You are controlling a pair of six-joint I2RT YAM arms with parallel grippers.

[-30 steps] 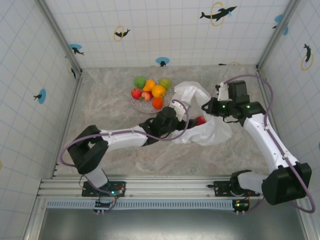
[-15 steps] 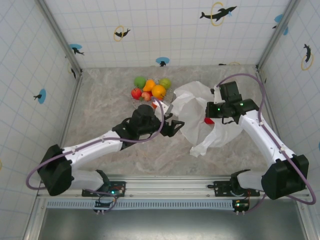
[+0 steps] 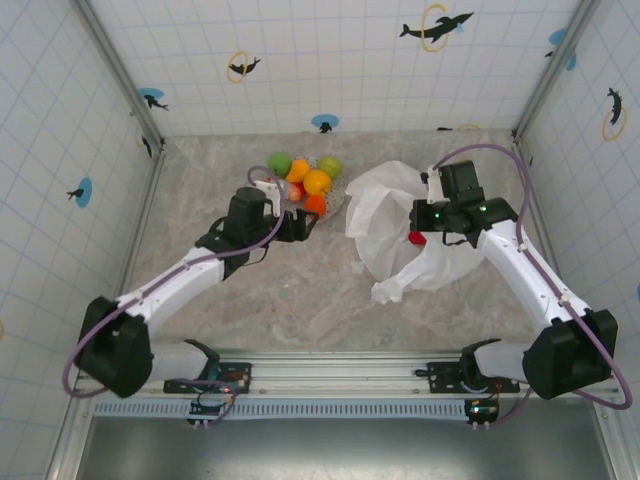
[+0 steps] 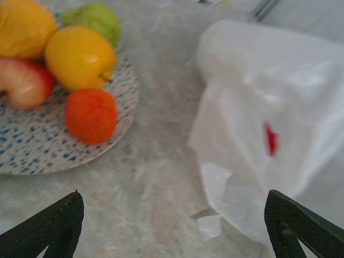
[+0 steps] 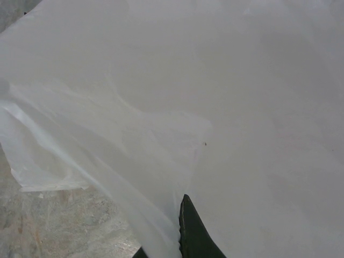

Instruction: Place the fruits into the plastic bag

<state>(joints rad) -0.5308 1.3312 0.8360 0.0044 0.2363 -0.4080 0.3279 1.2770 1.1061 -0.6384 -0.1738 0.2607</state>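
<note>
Several fruits (image 3: 305, 183) sit piled on a grey speckled plate (image 3: 275, 212) at the back middle. In the left wrist view an orange one (image 4: 90, 115), a yellow one (image 4: 79, 56), a red one (image 4: 24, 83) and a green one (image 4: 95, 19) lie on the plate (image 4: 32, 156). My left gripper (image 3: 303, 224) (image 4: 172, 231) hangs open and empty just in front of the plate. The white plastic bag (image 3: 395, 235) (image 4: 274, 107) (image 5: 226, 107) lies to the right, with a red fruit (image 3: 416, 238) (image 4: 270, 138) showing through it. My right gripper (image 3: 425, 214) (image 5: 180, 242) is shut on the bag's upper edge.
Marbled table surface (image 3: 300, 300) lies in front of the plate and bag. Tiled walls enclose the back and both sides. A loose bag corner (image 3: 385, 292) trails toward the near edge.
My left arm has swung back from the bag to the plate, jaws open and empty. The bag has shifted and bunched up under my right gripper, with the red fruit inside.
</note>
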